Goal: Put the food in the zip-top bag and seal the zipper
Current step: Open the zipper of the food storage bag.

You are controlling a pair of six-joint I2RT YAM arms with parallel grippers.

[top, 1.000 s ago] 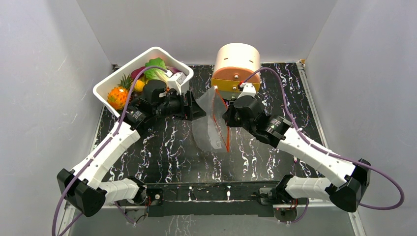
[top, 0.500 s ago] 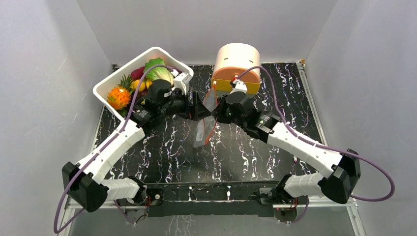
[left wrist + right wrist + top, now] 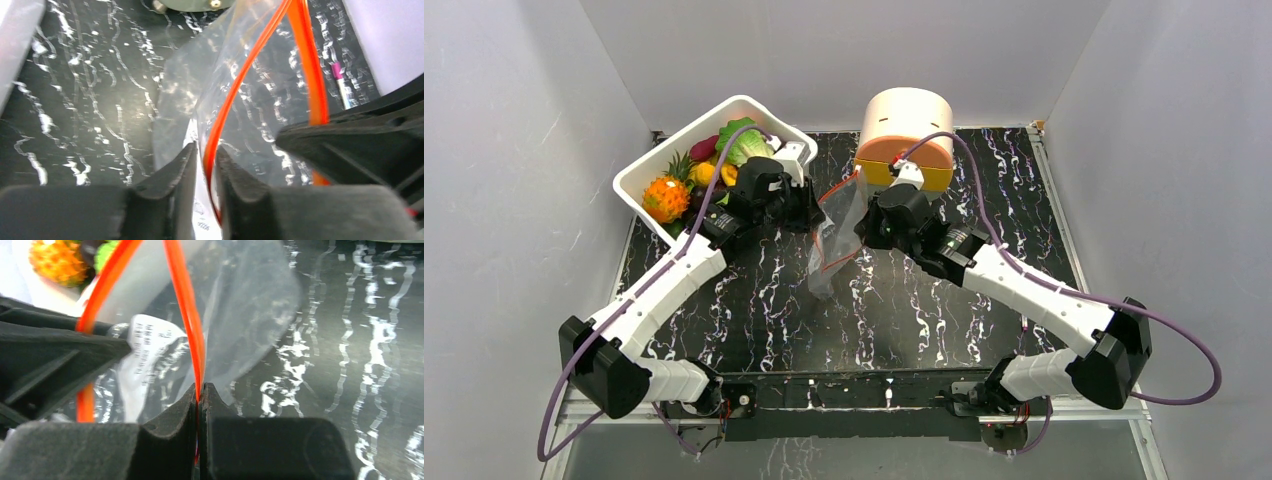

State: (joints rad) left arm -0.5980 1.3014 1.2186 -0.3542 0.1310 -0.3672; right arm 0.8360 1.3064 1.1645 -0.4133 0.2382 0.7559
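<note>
The clear zip-top bag (image 3: pixel 832 250) hangs above the table between both grippers. My left gripper (image 3: pixel 815 212) pinches one lip of its mouth; in the left wrist view its fingers (image 3: pixel 205 155) stand almost together, with the orange-red zipper (image 3: pixel 235 90) and the white label between them. My right gripper (image 3: pixel 864 216) is shut on the other lip, the zipper (image 3: pixel 187 315) clamped between its fingers (image 3: pixel 199 390). The two lips bow apart, so the mouth gapes. The food, with the lettuce (image 3: pixel 742 145) and a spiky orange fruit (image 3: pixel 665 197), lies in the white tub (image 3: pixel 679 140).
A round cream-and-orange drawer box (image 3: pixel 907 125) stands at the back, just behind the right gripper. The white tub sits in the back left corner, close behind the left wrist. Grey walls enclose the black marbled table (image 3: pixel 984 200) on three sides.
The left gripper came in open, closed on the bag's left lip and drew back toward the tub. The right gripper carried the bag left and back, holding it throughout.
</note>
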